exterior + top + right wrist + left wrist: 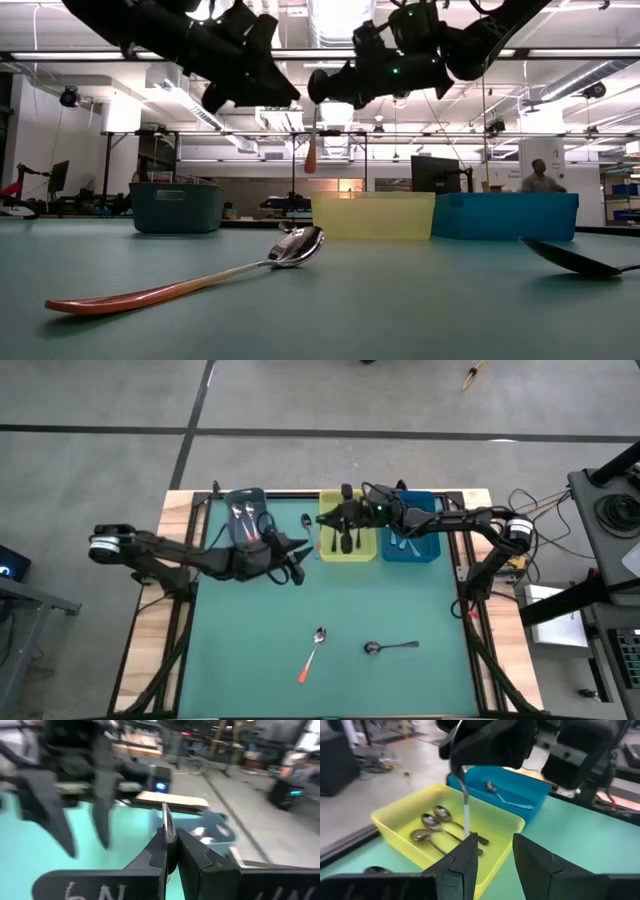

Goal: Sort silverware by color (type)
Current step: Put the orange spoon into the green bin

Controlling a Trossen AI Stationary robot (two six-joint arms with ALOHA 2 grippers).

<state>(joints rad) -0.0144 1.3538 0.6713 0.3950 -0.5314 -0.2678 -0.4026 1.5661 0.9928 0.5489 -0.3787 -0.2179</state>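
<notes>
your right gripper [169,851] clenching an orange-handled spoon [311,150] above the yellow bin [347,538], your left gripper [492,855] hanging released just beside it, three spoons lying on open green mat [250,650]

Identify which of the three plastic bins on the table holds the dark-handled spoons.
The yellow bin, the middle one: three dark-handled metal spoons lie inside. The blue bin beside it holds a pale-handled spoon.
</notes>
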